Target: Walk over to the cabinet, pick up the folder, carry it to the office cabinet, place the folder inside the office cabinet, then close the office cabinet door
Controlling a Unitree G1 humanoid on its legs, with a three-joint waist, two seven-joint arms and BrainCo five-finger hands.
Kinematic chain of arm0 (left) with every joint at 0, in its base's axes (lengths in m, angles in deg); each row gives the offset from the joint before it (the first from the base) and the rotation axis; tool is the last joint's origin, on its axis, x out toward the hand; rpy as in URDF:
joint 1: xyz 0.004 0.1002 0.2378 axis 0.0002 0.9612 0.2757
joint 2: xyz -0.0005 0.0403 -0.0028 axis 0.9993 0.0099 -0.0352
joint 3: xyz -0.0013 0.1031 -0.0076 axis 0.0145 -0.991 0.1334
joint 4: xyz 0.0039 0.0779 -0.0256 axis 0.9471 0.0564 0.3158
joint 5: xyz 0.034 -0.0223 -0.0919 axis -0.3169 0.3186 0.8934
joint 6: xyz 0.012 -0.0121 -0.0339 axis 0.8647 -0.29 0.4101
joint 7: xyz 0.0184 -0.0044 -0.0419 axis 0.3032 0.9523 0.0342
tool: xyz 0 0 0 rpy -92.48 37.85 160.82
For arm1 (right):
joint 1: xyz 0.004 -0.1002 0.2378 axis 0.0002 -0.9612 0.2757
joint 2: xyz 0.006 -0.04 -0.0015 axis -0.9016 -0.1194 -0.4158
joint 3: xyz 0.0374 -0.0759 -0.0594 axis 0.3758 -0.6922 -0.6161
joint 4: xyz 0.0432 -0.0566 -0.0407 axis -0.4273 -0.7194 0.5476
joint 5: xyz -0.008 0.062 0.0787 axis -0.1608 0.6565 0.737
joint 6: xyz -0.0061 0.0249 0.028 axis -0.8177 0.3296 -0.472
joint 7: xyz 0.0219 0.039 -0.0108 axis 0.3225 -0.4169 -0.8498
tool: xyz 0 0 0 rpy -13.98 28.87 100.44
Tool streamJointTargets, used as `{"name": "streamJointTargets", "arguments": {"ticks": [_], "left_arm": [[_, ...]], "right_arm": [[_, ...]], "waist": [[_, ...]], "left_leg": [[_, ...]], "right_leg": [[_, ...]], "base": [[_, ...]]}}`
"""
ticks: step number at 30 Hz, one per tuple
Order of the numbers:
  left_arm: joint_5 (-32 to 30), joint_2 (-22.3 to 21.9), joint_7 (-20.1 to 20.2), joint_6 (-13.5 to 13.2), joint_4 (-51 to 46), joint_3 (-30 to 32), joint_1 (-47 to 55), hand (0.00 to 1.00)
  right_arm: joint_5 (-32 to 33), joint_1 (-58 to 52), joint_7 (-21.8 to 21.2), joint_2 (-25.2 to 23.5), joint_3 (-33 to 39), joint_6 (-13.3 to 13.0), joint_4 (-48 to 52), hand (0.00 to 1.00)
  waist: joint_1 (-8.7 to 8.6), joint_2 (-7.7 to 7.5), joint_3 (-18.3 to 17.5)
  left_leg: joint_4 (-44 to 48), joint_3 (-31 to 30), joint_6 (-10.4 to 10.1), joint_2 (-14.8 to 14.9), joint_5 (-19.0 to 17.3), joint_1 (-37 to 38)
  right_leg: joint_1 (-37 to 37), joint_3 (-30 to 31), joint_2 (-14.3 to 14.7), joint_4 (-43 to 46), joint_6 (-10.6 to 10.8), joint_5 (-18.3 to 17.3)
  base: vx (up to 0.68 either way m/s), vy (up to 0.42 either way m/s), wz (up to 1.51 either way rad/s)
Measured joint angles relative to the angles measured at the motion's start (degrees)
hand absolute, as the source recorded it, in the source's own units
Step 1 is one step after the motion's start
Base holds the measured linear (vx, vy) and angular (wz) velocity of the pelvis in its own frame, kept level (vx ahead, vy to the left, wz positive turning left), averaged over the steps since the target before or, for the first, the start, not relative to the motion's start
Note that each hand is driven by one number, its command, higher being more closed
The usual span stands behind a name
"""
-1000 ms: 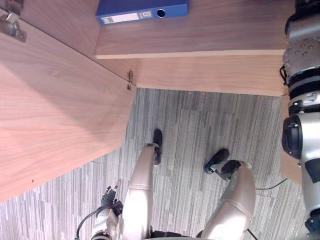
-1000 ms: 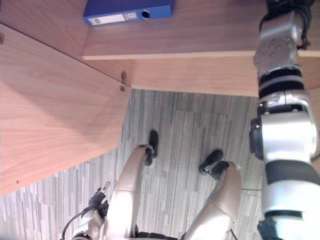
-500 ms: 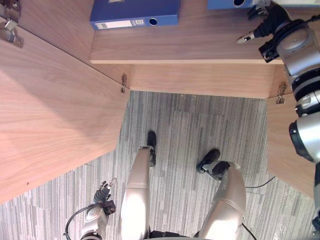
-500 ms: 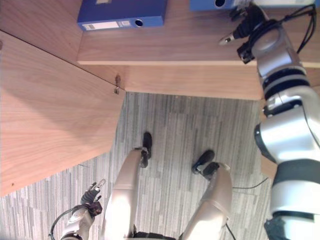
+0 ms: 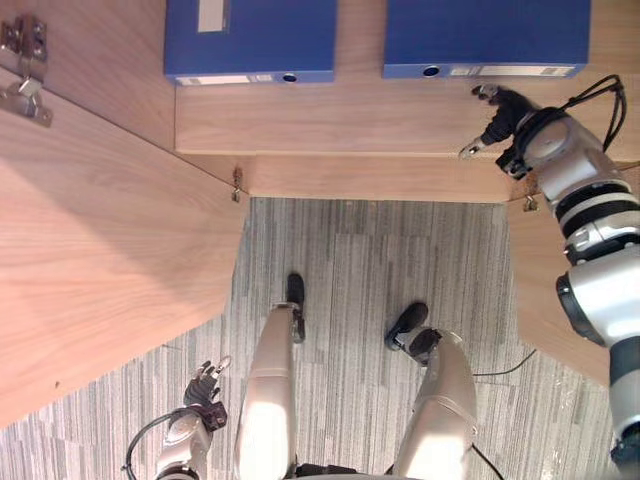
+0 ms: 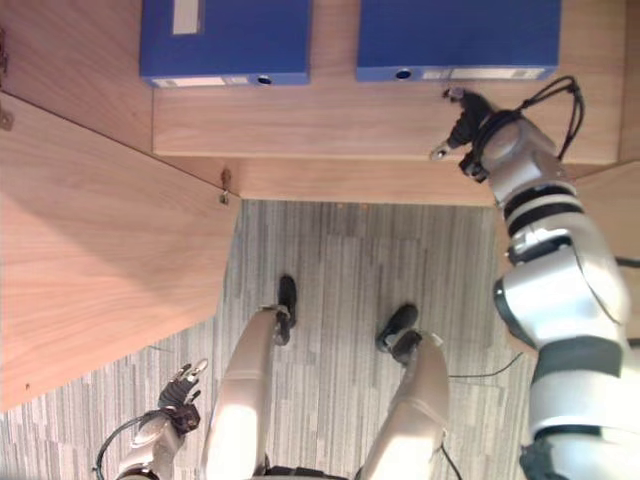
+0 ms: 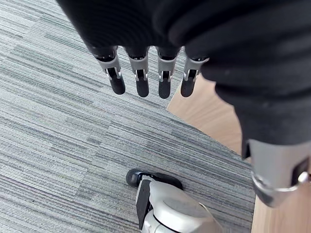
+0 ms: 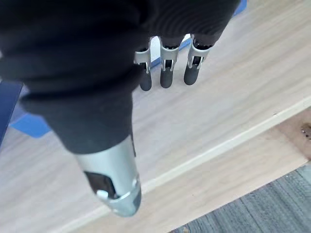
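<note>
Right wrist view: right hand (image 8: 166, 74) released, fingers straight and relaxed, grasping nothing, held above the pale wooden shelf (image 8: 228, 102) of the office cabinet; the same hand in the left eye view (image 5: 497, 112) lay just in front of the spine edge of a blue folder (image 5: 487, 35), close beside it, contact not discernible; that folder lay flat on the shelf inside the cabinet, to the robot's right; a second blue folder (image 5: 250, 38) lay flat on the same shelf, to the left, apart from the first with bare board between them; the left cabinet door (image 5: 100, 250) stood swung open, a metal hinge (image 5: 237, 183) at its lower inner corner; part of the right cabinet door (image 5: 540, 290) showed beneath the right arm, also open; grey striped carpet (image 5: 350, 260) lay below the cabinet front; left hand (image 7: 141, 80) released, fingers straight, holding nothing, hanging low over the carpet, well apart from the cabinet shelf.
</note>
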Motion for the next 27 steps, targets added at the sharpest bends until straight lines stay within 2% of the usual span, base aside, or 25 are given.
{"name": "streamJointTargets", "arguments": {"ticks": [7, 12, 15, 16, 17, 19, 22, 23, 25, 26, 27], "left_arm": [[0.29, -0.20, 0.00, 0.03, 0.01, -0.15, 0.02, 0.00], [0.80, -1.22, 0.00, 0.16, 0.06, -0.21, -0.02, 0.00], [0.80, -1.77, -0.05, 0.17, 0.01, -0.20, -0.11, 0.00], [0.77, -2.40, -0.20, 0.18, 0.07, -0.21, -0.13, 0.00], [0.76, -2.58, -0.29, 0.18, 0.12, -0.21, -0.10, 0.00], [0.82, -3.05, -0.67, 0.19, 1.18, -0.17, -0.14, 0.00], [1.27, -3.22, -0.77, 0.17, 4.81, -0.18, -0.19, 0.00], [1.41, -3.20, -0.71, 0.32, 7.00, -0.08, -0.10, 0.00], [1.44, -3.39, -0.13, 1.10, 10.13, -0.01, 0.33, 0.00], [1.24, -3.71, 1.34, 1.58, 10.50, 0.20, 1.39, 0.00], [1.23, -3.73, 1.82, 1.72, 10.59, 0.22, 1.59, 0.00]], "right_arm": [[-8.21, -8.36, 0.05, -7.34, 2.17, 0.98, 1.74, 0.00], [-10.51, -14.35, 0.02, -13.24, 5.48, 1.69, 2.26, 0.00], [-10.40, -22.08, -2.06, -19.30, 9.36, 2.94, 2.17, 0.00], [-10.05, -27.72, -2.23, -23.62, 12.59, 3.13, 2.17, 0.00], [-9.98, -29.98, -2.21, -25.39, 14.10, 3.23, 2.15, 0.00], [-7.50, -38.17, -0.74, -31.20, 22.80, 2.98, 1.38, 0.00], [-3.42, -44.86, 4.08, -33.54, 34.45, 2.61, -1.41, 0.00], [-0.75, -47.87, 6.71, -34.04, 41.24, 2.43, -2.41, 0.00], [4.24, -53.14, 9.44, -35.31, 54.51, 1.73, -3.25, 0.00], [9.01, -57.36, 10.20, -36.16, 62.86, 1.18, -3.40, 0.00], [9.89, -58.30, 10.33, -36.35, 64.39, 1.06, -3.45, 0.00]], "waist": [[-0.48, -1.21, -1.13], [-1.00, -1.32, -1.26], [-0.84, -2.17, -1.75], [-0.81, -2.52, -1.94], [-0.82, -2.78, -2.19], [-1.37, -3.16, -4.09], [-2.46, -3.37, -8.49], [-3.45, -3.39, -10.41], [-4.66, -4.05, -13.31], [-5.21, -4.37, -15.71], [-5.26, -4.35, -16.22]], "left_leg": [[-8.85, 2.30, -0.39, 1.28, 2.34, 9.42], [-13.51, 3.19, -1.01, 2.49, 3.06, 16.75], [-17.18, 4.04, -2.01, 3.65, 3.69, 22.83], [-19.88, 4.42, -2.72, 4.37, 4.39, 26.40], [-21.20, 4.65, -2.92, 4.65, 4.88, 27.74], [-27.50, 4.99, -4.06, 5.86, 7.70, 32.66], [-35.59, 4.77, -4.66, 6.60, 11.97, 36.89], [-38.35, 4.84, -4.96, 7.17, 13.20, 38.75], [-40.38, 5.93, -5.04, 7.82, 13.41, 41.33], [-41.56, 6.95, -5.07, 7.89, 13.39, 43.05], [-41.84, 7.21, -5.07, 7.88, 13.39, 43.54]], "right_leg": [[8.49, -1.17, 3.47, -10.01, 0.42, 3.54], [15.33, -2.23, 5.72, -14.75, 0.61, 4.20], [20.60, -2.76, 7.53, -17.52, 0.61, 4.23], [23.57, -2.97, 8.76, -19.39, 0.59, 4.24], [24.55, -3.08, 9.28, -20.14, 0.55, 4.29], [28.57, -4.30, 12.05, -24.39, 0.49, 5.44], [32.21, -5.39, 15.16, -30.63, 0.40, 7.72], [34.20, -5.69, 16.70, -33.78, 0.38, 8.85], [36.76, -5.44, 18.32, -37.28, 0.29, 10.13], [38.15, -4.69, 18.99, -39.21, 0.43, 10.80], [38.48, -4.49, 19.10, -39.54, 0.46, 10.99]], "base": [[0.08, 0.034, -0.15], [0.11, 0.003, -0.13], [0.12, -0.060, -0.15], [0.13, -0.096, -0.18], [0.15, -0.130, -0.18], [0.11, -0.118, -0.08], [0.12, -0.080, 0.02], [0.12, -0.071, 0.00], [0.10, -0.043, -0.17], [0.05, -0.001, -0.24], [0.05, 0.015, -0.29]]}}
